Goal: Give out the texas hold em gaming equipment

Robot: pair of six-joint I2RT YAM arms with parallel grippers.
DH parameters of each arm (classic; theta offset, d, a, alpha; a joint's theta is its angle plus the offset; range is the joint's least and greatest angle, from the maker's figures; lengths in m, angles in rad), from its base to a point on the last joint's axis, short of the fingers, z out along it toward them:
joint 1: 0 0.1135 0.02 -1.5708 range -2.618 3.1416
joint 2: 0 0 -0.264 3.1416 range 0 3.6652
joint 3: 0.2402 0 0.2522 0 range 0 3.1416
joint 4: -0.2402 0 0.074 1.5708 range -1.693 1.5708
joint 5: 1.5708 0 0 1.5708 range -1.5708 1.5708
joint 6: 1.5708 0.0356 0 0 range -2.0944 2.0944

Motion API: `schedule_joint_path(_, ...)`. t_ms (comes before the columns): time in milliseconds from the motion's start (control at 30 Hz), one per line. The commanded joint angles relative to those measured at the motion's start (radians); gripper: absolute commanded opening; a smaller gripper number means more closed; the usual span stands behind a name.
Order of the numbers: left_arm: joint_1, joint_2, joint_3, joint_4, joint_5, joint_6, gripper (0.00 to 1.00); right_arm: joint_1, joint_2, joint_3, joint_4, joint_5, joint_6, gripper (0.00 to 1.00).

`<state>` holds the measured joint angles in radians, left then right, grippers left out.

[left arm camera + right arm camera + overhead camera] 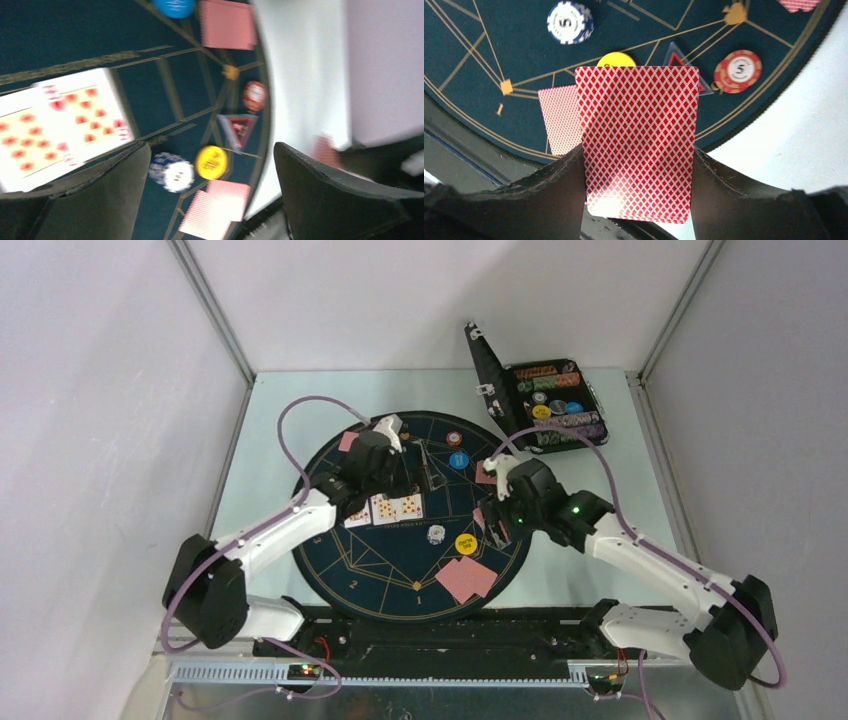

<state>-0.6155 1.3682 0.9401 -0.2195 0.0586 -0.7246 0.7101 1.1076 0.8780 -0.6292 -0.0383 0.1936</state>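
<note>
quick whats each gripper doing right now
left gripper: open, holding nothing
right gripper: closed on a card

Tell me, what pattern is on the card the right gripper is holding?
The card has a red-and-white diamond criss-cross back, best seen in the right wrist view.

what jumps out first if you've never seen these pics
The red diamond-backed card clamped in the right pincer fills the right wrist view. Under it lies the round dark-blue mat with gold lines, mid-table, strewn with chips, with face-up cards beside the open left pincer. An open black case stands off the mat at the far right.
</note>
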Motion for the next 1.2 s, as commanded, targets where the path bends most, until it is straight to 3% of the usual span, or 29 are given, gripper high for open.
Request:
schedule_joint_path(0, 0.003, -0.062, -0.069, 0.318, 0.382, -0.002, 1.00, 0.073, 0.051, 0.046, 0.004, -0.029, -0.053, 0.00)
schedule_joint_path(333, -0.038, 0.043, -0.144, 0.487, 0.653, -0.041, 1.00, 0.130, 0.085, 0.095, 0.007, -0.056, -0.084, 0.00)
schedule_joint_path(700, -0.119, 0.161, -0.128, 0.582, 0.736, -0.093, 1.00, 0.151, 0.094, 0.122, 0.001, -0.040, -0.097, 0.00)
schedule_joint_path(867, -0.128, 0.190, -0.116, 0.545, 0.740, -0.080, 1.00, 0.152, 0.076, 0.122, -0.002, -0.031, -0.097, 0.00)
schedule_joint_path(1000, -0.129, 0.191, -0.092, 0.408, 0.698, -0.001, 1.00, 0.152, 0.063, 0.122, -0.007, -0.032, -0.094, 0.00)
schedule_joint_path(1167, -0.123, 0.151, -0.088, 0.325, 0.624, 0.038, 0.92, 0.153, 0.049, 0.122, -0.005, -0.037, -0.094, 0.00)
